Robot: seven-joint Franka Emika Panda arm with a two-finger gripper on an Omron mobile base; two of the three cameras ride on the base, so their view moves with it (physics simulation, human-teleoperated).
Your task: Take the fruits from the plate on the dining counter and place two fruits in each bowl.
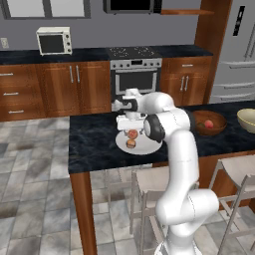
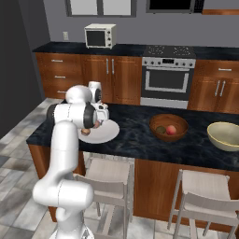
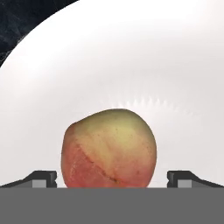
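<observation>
The white plate (image 1: 147, 146) lies on the dining counter (image 1: 94, 139). On it sit a reddish-pink fruit (image 1: 132, 134) and an orange-tan fruit (image 1: 131, 144). My gripper (image 1: 129, 127) hangs straight down over the reddish one. In the hand view the gripper (image 3: 112, 180) is open, its fingertips (image 3: 42, 178) standing apart on either side of that fruit (image 3: 109, 146) without touching it. The wooden bowl (image 2: 169, 120) holds a reddish fruit (image 2: 171, 130) and a dark one (image 2: 161, 130). The cream bowl (image 2: 225, 135) stands further right.
Pale stools (image 2: 108, 173) are tucked under the counter's near edge. Behind the counter are wooden cabinets, an oven (image 1: 135, 74), a microwave (image 1: 54, 41) and a steel fridge (image 1: 236, 55). Bare black stone lies between the plate and the wooden bowl.
</observation>
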